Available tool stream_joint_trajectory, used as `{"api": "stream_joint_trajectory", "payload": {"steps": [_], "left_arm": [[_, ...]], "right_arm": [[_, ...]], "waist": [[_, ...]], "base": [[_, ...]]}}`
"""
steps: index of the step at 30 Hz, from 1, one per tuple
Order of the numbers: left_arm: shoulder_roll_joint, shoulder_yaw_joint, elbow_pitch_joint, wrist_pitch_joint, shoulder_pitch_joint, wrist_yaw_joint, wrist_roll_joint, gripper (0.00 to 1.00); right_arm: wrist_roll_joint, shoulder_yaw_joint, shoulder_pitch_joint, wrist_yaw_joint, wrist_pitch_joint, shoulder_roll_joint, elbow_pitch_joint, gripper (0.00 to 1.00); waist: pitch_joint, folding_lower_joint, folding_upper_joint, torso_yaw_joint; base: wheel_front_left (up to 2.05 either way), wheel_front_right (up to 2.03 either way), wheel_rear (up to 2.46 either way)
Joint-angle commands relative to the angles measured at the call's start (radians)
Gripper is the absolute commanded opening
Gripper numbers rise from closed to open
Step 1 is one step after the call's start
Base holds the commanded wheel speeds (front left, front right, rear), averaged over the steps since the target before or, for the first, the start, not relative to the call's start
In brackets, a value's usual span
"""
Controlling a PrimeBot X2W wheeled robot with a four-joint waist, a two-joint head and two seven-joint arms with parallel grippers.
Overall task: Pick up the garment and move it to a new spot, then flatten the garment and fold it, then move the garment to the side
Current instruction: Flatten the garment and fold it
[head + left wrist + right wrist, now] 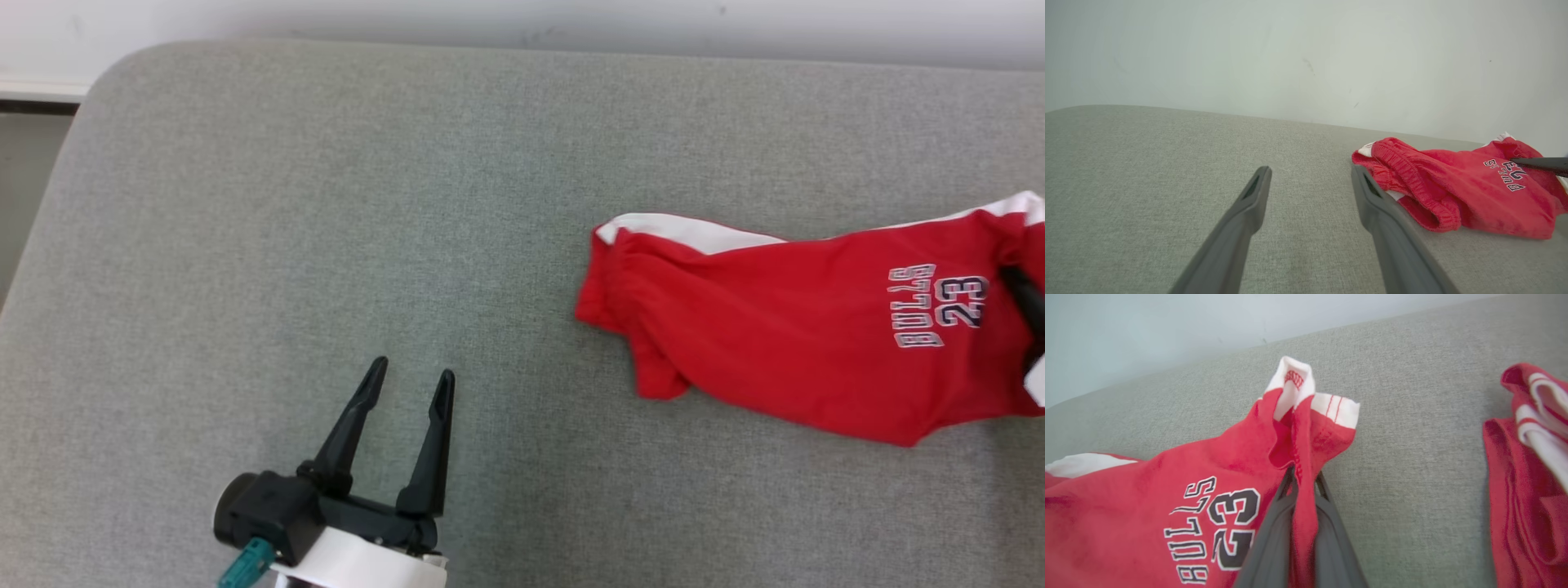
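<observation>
Shorts [784, 343] in red with white side stripes and the print "BULLS 23" lie crumpled on the right half of the grey fabric-covered counter [326, 204], about midway between its far edge by the pale wall [1306, 53] and its near side. The gathered waistband points toward the middle of the counter, and the leg end runs toward the right edge. The right hand [1305, 473] is closed narrow on a raised fold of red cloth at that leg end, just below the white cuff, with one dark finger on either side of the fold. In the head view one of its fingers [1024, 294] shows beside the print. The left hand [413, 369] is over the near part of the counter, left of the middle, its two long fingers spread wide with nothing between them, well apart from the shorts. From the left wrist the waistband [1412, 179] lies just beyond the tip of one finger. A second red and white garment [1527, 477] lies further toward the right edge, bare grey fabric between it and the shorts.
</observation>
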Motion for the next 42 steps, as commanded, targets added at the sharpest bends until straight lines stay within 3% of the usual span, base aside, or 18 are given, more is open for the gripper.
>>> {"api": "stream_joint_trajectory", "payload": {"steps": [1,6,10,14,21,27,39,41,42], "left_arm": [[0.004,0.005,0.000,-0.002,0.013,-0.002,0.000,1.00],[0.004,-0.010,0.002,-0.002,0.025,0.000,-0.016,1.00],[0.004,-0.024,0.007,-0.002,0.027,0.003,-0.029,1.00],[0.004,-0.032,0.014,-0.002,0.025,0.011,-0.047,1.00],[0.004,-0.051,0.018,-0.002,0.007,0.027,-0.075,1.00],[0.004,-0.086,0.027,-0.002,-0.003,0.039,-0.099,1.00],[0.004,-0.087,0.044,-0.002,0.017,0.051,-0.109,1.00],[0.004,-0.086,0.047,-0.002,0.018,0.052,-0.107,1.00],[0.004,-0.085,0.049,-0.002,0.019,0.052,-0.104,1.00]], "right_arm": [[-0.010,-0.020,0.009,-0.001,-0.010,-0.009,0.002,0.00],[-0.028,-0.084,-0.009,-0.001,0.000,0.000,-0.022,0.00],[-0.036,-0.110,-0.027,-0.001,0.047,0.044,-0.076,0.00],[-0.071,-0.112,-0.029,-0.001,0.126,0.120,-0.155,0.00],[-0.195,-0.087,-0.055,-0.001,0.235,0.308,-0.236,0.00],[-0.272,-0.055,-0.078,-0.001,0.209,0.366,-0.194,0.00],[-0.133,0.095,-0.094,0.000,0.027,0.366,-0.025,0.00],[-0.100,0.117,-0.103,0.000,-0.002,0.366,0.004,0.24],[-0.076,0.132,-0.107,0.000,-0.017,0.366,0.014,0.30]], "waist": [[-0.007,0.0000,0.0000,-0.004],[-0.016,0.0000,0.0000,0.002],[-0.022,0.0000,0.0000,0.012],[-0.028,0.0000,0.0000,0.026],[-0.027,0.0000,0.0000,0.048],[-0.030,0.0000,0.0000,0.082],[-0.046,0.0000,0.0000,0.101],[-0.049,0.0000,0.0000,0.097],[-0.050,0.0000,0.0000,0.094]], "base": [[0.00,0.00,0.00],[0.00,0.00,0.00],[0.00,0.00,0.00],[0.00,0.00,0.00],[0.00,0.00,0.00],[0.00,0.00,0.00],[0.00,0.00,0.00],[0.00,0.00,0.00],[0.00,0.00,0.00]]}}
